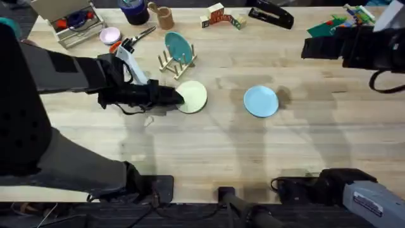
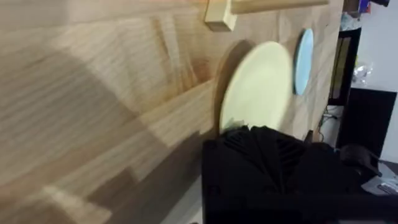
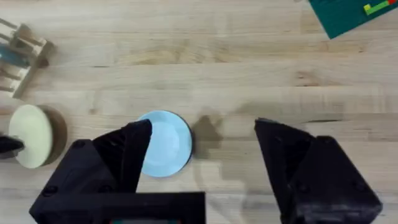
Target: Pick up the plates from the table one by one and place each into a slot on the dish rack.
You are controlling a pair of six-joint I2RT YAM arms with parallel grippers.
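Wooden table (image 1: 209,152): left tool (image 1: 177,98) grips yellow plate (image 1: 193,97), tilted

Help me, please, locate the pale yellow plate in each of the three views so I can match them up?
Overhead: pale yellow plate left of centre, at the left gripper.
Left wrist: pale yellow plate right of centre, above the black fingers.
Right wrist: pale yellow plate at the left edge.
Shared landmark: the light blue plate beside it.

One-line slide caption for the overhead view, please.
Left tool at the yellow plate; blue plate lies flat, teal plate in rack.
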